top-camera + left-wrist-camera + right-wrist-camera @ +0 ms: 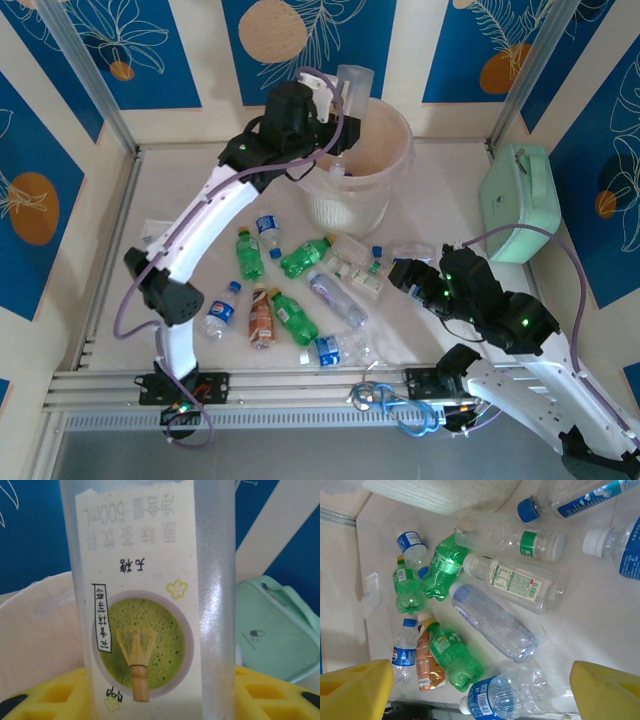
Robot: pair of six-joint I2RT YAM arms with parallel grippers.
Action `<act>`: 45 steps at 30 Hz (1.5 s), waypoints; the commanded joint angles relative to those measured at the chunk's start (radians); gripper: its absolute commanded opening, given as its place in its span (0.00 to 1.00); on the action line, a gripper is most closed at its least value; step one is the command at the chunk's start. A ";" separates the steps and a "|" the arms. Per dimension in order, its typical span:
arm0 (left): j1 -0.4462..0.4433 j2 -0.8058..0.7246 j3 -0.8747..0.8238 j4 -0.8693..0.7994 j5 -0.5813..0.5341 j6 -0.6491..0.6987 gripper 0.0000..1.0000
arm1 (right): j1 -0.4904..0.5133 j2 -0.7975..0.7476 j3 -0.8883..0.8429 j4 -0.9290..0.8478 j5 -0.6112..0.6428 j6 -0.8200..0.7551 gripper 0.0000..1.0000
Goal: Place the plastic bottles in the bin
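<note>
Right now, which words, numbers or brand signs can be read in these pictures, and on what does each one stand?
"500mL", upside down, on the label of the frosted bottle held by the left gripper.
"无糖", upside down, same label.
Its other Chinese lines: too faint to read surely.
Round red-white-blue logo, no readable word, on the small blue-capped bottle.
Labels of the other bottles: too small.
</note>
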 commanded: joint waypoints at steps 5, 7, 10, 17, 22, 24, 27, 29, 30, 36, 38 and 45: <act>0.007 0.164 0.247 -0.068 -0.079 0.064 0.46 | 0.002 0.000 -0.036 0.011 -0.036 0.017 0.91; 0.008 0.199 0.273 -0.091 -0.085 0.073 0.46 | 0.000 -0.002 -0.030 -0.001 -0.029 0.011 0.91; 0.009 0.222 0.274 -0.106 -0.095 0.089 0.46 | -0.001 -0.008 -0.021 -0.022 -0.023 0.003 0.91; 0.012 0.240 0.259 -0.145 -0.104 0.132 0.65 | -0.010 -0.016 -0.018 -0.039 -0.023 -0.003 0.91; 0.012 0.217 0.194 -0.141 -0.083 0.143 0.76 | -0.019 -0.019 -0.007 -0.054 -0.019 -0.008 0.91; 0.013 0.201 0.166 -0.128 -0.082 0.147 0.77 | -0.023 -0.022 -0.002 -0.058 -0.018 -0.008 0.91; 0.012 0.184 0.159 -0.132 -0.084 0.143 0.78 | -0.026 -0.027 0.002 -0.067 -0.016 -0.010 0.91; 0.012 0.159 0.156 -0.134 -0.085 0.135 0.78 | -0.027 -0.025 0.011 -0.077 -0.008 -0.013 0.91; 0.012 0.143 0.151 -0.132 -0.087 0.130 0.78 | -0.027 -0.024 0.016 -0.084 -0.003 -0.015 0.91; 0.011 -0.055 0.054 -0.109 -0.087 0.083 0.84 | -0.043 0.019 0.080 -0.152 0.047 -0.035 0.91; 0.011 -0.156 -0.038 -0.083 -0.088 0.073 0.86 | -0.056 0.049 0.108 -0.189 0.064 -0.032 0.91; 0.017 -0.528 -0.494 -0.035 -0.133 0.002 0.89 | -0.087 0.173 0.125 -0.207 0.019 -0.085 0.91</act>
